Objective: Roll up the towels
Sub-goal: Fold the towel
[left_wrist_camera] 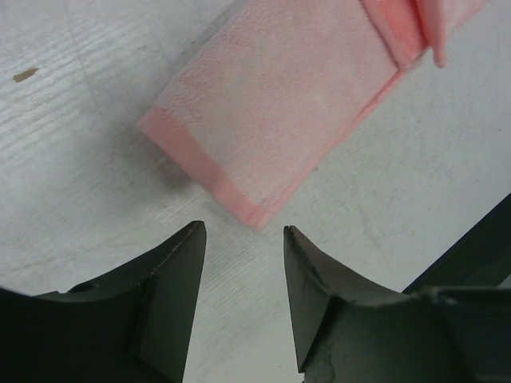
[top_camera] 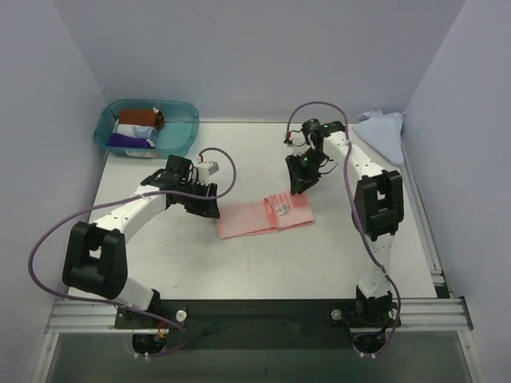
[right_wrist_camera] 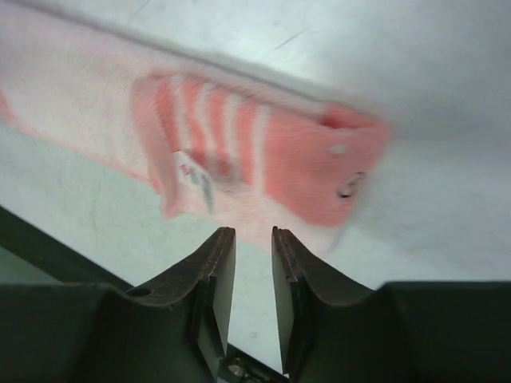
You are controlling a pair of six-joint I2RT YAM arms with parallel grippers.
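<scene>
The pale pink towel (top_camera: 264, 215) lies folded into a long flat strip at the table's middle, with a small white tag on its right part. My left gripper (top_camera: 209, 209) is open and empty just off the strip's left end; in the left wrist view the towel's corner (left_wrist_camera: 279, 96) lies just ahead of the gripper (left_wrist_camera: 243, 231). My right gripper (top_camera: 299, 185) hovers over the strip's right end, its jaws a narrow gap apart and empty; the towel (right_wrist_camera: 303, 159) shows ahead of the gripper (right_wrist_camera: 253, 233). The light blue towel (top_camera: 382, 132) lies crumpled at the back right.
A teal see-through tub (top_camera: 185, 136) stands at the back left and holds brown, white and purple rolled cloths. Walls close in the table on the left, back and right. Purple cables loop off both arms.
</scene>
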